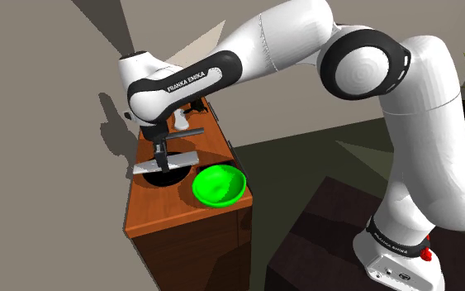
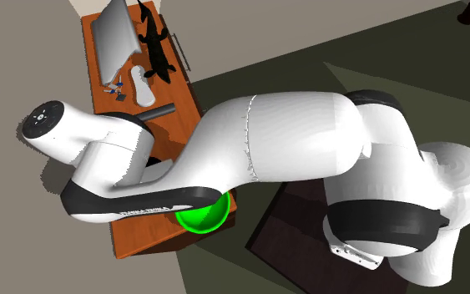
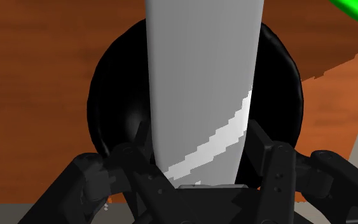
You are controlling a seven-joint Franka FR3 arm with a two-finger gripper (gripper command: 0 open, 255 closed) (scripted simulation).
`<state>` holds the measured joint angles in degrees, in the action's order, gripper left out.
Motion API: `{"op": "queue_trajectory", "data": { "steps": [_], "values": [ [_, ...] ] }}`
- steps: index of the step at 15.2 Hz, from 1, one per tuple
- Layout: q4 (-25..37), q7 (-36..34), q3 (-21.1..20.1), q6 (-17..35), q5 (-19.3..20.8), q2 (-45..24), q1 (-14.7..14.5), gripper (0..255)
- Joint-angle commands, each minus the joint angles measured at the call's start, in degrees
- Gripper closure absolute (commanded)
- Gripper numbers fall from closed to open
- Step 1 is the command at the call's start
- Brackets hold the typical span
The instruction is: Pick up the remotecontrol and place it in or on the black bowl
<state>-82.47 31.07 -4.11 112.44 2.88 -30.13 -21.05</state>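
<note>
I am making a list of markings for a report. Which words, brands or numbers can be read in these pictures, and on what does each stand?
"FRANKA EMIKA": on the forearm's dark band, shoulder view.
White lettering on the arm's base ring: too small to read.
Lettering on the same band, second exterior view: too blurred to read.
Grey remote control in the claw: no text.

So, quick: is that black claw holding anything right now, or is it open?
Gripper: closed, holding the grey remote control above the black bowl.
</note>
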Motion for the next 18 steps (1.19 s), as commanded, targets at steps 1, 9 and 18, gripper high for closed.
{"op": "queue_trajectory", "data": {
  "steps": [1,9,18],
  "values": [
    [-0.1,0.0,0.0,0.0,0.0,0.0,0.0,0],
    [4.0,0.1,-0.1,-5.1,-0.1,1.1,-0.1,0],
    [5.2,0.1,-0.1,-6.6,-0.1,1.3,-0.1,0]
  ]
}}
